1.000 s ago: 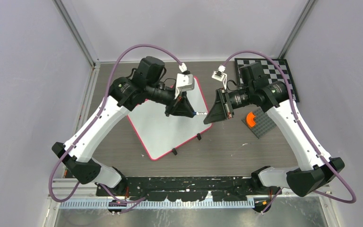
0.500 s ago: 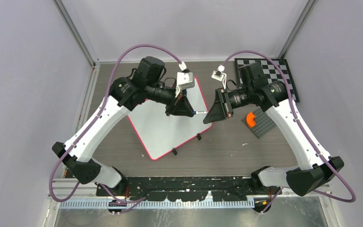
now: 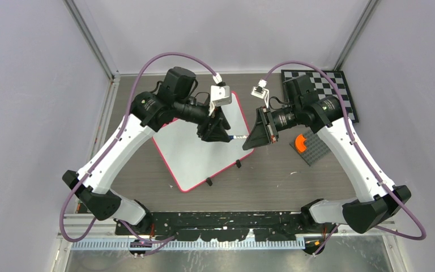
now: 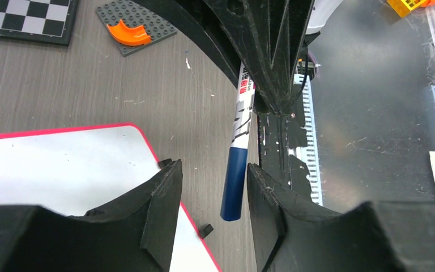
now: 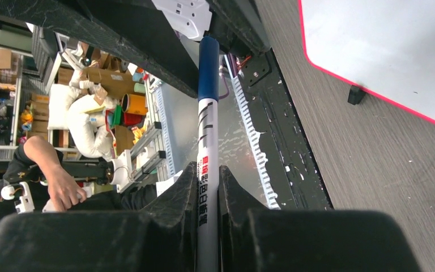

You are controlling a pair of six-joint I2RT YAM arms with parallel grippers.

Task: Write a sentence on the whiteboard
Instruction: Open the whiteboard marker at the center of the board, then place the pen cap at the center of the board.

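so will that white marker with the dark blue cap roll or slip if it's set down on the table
The white marker with the dark blue cap looks round and smooth, so it would probably roll on the flat grey table. It juts straight from the right pincer, so likely stiff. Slim, so probably light.

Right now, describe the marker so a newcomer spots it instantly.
Find the whiteboard, the red-rimmed white board mid-table. At its right edge the left gripper and right gripper face each other; the marker runs between them, clamped by the right one. It is the only slim white barrel with a dark blue cap.
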